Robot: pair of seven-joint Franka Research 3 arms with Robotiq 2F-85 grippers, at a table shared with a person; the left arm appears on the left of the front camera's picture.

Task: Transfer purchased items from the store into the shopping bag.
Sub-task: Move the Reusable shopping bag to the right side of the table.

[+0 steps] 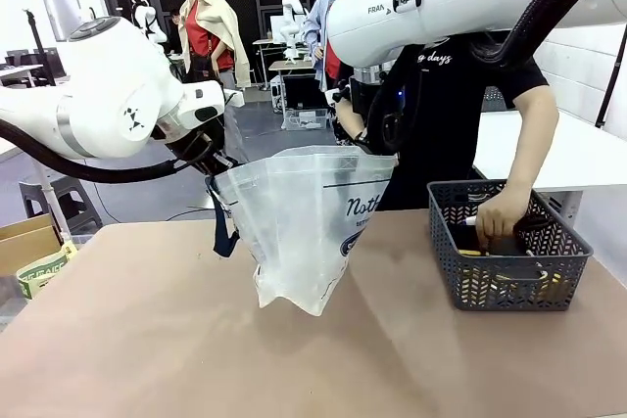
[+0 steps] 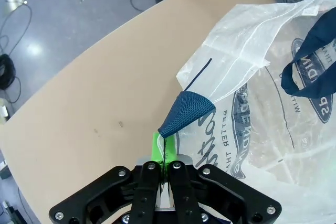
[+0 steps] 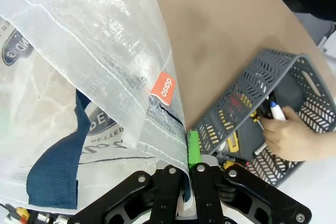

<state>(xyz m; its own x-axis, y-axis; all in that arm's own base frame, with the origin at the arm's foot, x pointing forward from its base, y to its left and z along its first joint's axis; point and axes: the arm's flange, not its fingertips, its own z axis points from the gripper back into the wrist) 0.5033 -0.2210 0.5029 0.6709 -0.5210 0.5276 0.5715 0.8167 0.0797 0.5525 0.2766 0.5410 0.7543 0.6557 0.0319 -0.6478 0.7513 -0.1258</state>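
Note:
The shopping bag (image 1: 304,217) is held open on the table, translucent white with navy strap handles and dark print. My left gripper (image 2: 164,153) is shut on the bag's rim by a navy handle patch (image 2: 186,116), holding the left side up. On the opposite rim my right gripper (image 3: 189,148) is shut, beside an orange tag (image 3: 163,88). The bag's bottom (image 1: 294,296) rests on the table. A person's hand (image 1: 502,212) reaches into the dark grey basket (image 1: 509,286) of items on the right; the same hand (image 3: 294,137) grips something in there in the right wrist view.
The tan table (image 1: 147,340) stretches bare to the left and in front of the bag. A cardboard box (image 1: 24,242) sits off the table's left edge. The person (image 1: 460,95) stands behind the basket at the far side.

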